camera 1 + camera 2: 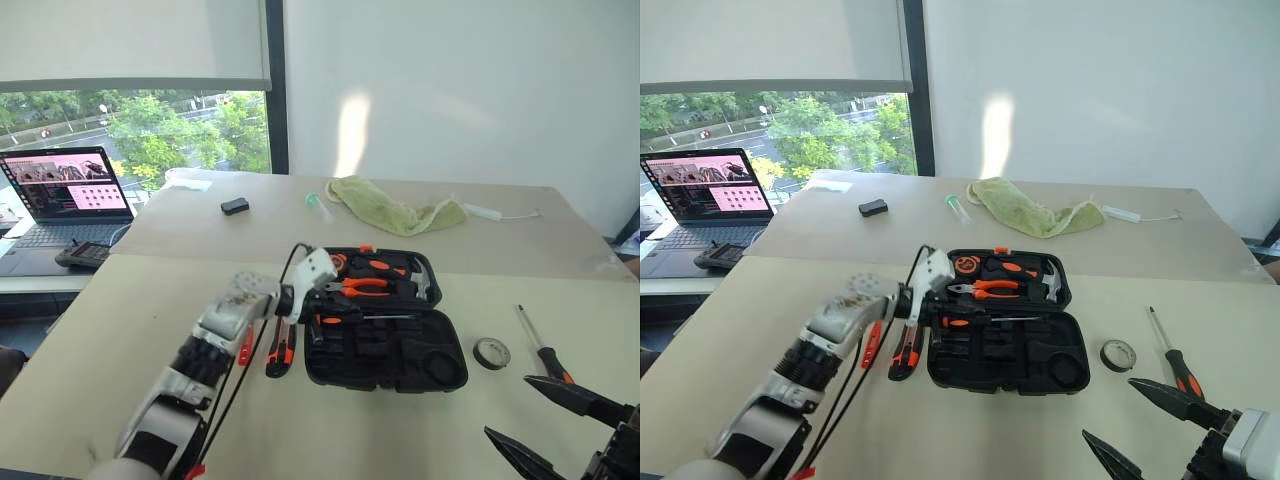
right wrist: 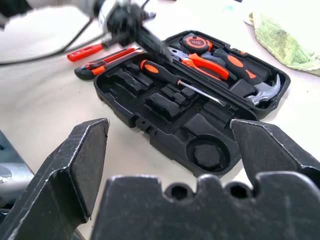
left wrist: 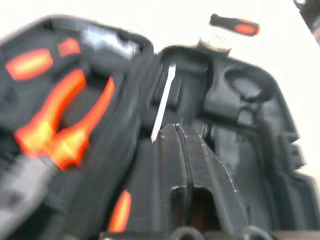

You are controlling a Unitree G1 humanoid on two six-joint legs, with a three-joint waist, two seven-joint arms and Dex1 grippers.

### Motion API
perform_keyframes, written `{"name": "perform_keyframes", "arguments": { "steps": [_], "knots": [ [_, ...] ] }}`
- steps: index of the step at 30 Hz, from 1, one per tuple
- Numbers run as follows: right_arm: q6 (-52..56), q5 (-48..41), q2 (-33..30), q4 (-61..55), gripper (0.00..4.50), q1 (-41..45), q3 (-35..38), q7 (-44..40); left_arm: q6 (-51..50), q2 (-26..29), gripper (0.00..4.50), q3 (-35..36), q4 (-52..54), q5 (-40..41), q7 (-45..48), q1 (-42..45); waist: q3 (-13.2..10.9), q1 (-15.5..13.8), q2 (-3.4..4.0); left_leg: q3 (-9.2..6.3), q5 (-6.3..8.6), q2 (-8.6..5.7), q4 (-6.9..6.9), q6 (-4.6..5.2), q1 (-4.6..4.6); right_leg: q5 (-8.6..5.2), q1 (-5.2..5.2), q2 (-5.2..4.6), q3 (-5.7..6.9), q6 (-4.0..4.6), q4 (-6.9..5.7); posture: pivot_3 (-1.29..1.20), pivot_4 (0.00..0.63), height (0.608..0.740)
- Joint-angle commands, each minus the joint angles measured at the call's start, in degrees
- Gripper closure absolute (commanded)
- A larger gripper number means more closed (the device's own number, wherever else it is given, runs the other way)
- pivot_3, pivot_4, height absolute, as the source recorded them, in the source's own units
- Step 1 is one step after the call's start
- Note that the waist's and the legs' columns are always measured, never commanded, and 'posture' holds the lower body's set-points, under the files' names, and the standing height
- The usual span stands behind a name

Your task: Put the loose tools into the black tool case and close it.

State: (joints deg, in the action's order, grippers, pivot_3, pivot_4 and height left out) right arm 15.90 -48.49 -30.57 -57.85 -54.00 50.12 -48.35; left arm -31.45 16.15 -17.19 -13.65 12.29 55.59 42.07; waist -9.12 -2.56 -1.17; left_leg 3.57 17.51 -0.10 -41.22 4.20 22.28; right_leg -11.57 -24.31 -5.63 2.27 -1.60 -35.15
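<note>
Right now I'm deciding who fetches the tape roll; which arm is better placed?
Right: its open right gripper hovers near the tape roll, while the shut left gripper sits across the tool case.

The case looked like matt black moulded plastic, its slots smooth-edged. The screwdriver in it had a glossy orange-and-black handle and a bright metal shaft. The pliers wore shiny orange grips, and the hammer showed polished metal. The rag was soft, nubbly green cloth. The table was smooth, matt beige. The right gripper showed scuffed, dull black fingers.
</note>
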Motion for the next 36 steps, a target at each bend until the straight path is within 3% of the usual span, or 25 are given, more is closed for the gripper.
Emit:
{"name": "perform_keyframes", "arguments": {
  "steps": [1, 5, 10, 13, 16, 19, 22, 25, 30, 36],
  "knots": [
    [-0.09, 0.24, -0.64, -1.91, 0.0, 0.46, 0.07, 2.77, 3.79, -2.73, 4.48, -2.46, -2.69, -5.23, -6.62, -2.03, 0.0, 0.04, 0.0, 0.0, 0.01, 0.0, -0.02, 0.02, -0.01, 0.01, 0.02, 0.0, 0.0, -0.01, 0.0, 0.0, 0.15, 0.74],
    [2.72, -0.81, -2.14, -1.58, 0.0, 0.9, 0.22, 7.25, 2.81, -2.29, 4.48, -6.55, -3.88, -9.13, -7.09, -3.88, 0.14, 0.23, 0.02, 0.01, 0.04, 0.02, -0.01, 0.06, -0.15, 0.01, 0.15, -0.01, -0.04, -0.02, 0.01, 0.0, 0.15, 0.74],
    [8.48, -1.77, -4.52, -1.82, 0.0, 3.78, -1.1, 17.38, 4.34, -2.96, 4.48, -6.49, -6.06, -9.44, -6.53, -2.93, 1.15, 0.23, 0.03, 0.01, 0.05, 0.03, -0.01, 0.07, -0.24, 0.01, 0.21, -0.07, -0.05, 0.01, 0.03, 0.0, 0.15, 0.74],
    [15.19, -7.03, -7.67, -1.95, 0.0, 5.87, -0.71, 27.56, 6.17, -3.82, 4.48, 0.12, -0.79, -2.37, -4.06, -3.86, 1.3, 0.32, 0.09, 0.01, 0.05, 0.04, 0.03, 0.07, -0.29, -0.02, 0.21, -0.15, -0.07, 0.08, 0.03, 0.0, 0.15, 0.74],
    [27.04, -13.09, -17.44, 1.76, 0.0, 8.15, 1.38, 36.37, 2.15, -0.93, 4.48, 5.16, 7.19, 7.31, 4.21, -5.47, 1.23, 0.85, 0.07, 0.04, 0.05, 0.03, 0.07, 0.06, -0.19, -0.02, 0.08, -0.53, -0.08, 0.16, -0.01, 0.0, 0.15, 0.74],
    [33.13, -12.46, -23.79, 6.85, 0.0, 14.28, 1.47, 41.9, -3.41, 2.61, 3.88, 7.58, 14.96, 14.13, 8.66, -6.28, 1.15, 1.09, -0.07, 0.02, -0.03, 0.05, 0.04, -0.04, 0.0, 0.0, -0.05, -0.56, -0.05, 0.2, -0.03, 0.0, 0.15, 0.74],
    [41.92, -19.94, -31.14, 15.41, 0.0, 22.04, 0.63, 46.06, -7.47, 6.5, 2.89, 7.71, 22.47, 19.12, 12.49, -6.3, 1.18, 0.97, 0.04, 0.02, -0.03, -0.01, 0.07, -0.04, -0.02, -0.02, -0.01, -0.32, -0.04, 0.21, 0.01, 0.0, 0.15, 0.74],
    [49.65, -21.73, -38.43, 22.25, 0.0, 28.45, -1.45, 45.98, -9.35, 8.09, 1.74, 7.12, 26.57, 20.87, 12.18, -6.22, 1.18, 0.33, 0.04, 0.04, -0.03, -0.08, 0.12, 0.12, -0.05, -0.08, 0.11, -0.18, -0.03, 0.31, 0.12, 0.0, 0.15, 0.74],
    [56.42, -19.12, -48.46, 38.94, 0.0, 41.15, -13.83, 40.91, -12.21, 7.7, 0.03, 7.33, 31.36, 22.57, 8.06, -6.86, 1.14, 0.42, -0.01, 0.12, 0.02, -0.08, -0.04, 0.22, 0.01, 0.0, 0.14, -0.01, -0.09, 0.18, 0.18, 0.0, 0.15, 0.74],
    [54.38, -10.73, -49.38, 54.26, 0.0, 58.46, -28.58, 32.3, -11.38, 7.56, 0.03, 7.36, 32.89, 22.47, 5.21, -8.86, 1.13, 0.68, 0.08, 0.17, 0.03, -0.09, -0.05, 0.24, 0.06, 0.05, 0.07, 0.04, -0.2, 0.03, 0.19, 0.0, 0.15, 0.74]
  ]
}}
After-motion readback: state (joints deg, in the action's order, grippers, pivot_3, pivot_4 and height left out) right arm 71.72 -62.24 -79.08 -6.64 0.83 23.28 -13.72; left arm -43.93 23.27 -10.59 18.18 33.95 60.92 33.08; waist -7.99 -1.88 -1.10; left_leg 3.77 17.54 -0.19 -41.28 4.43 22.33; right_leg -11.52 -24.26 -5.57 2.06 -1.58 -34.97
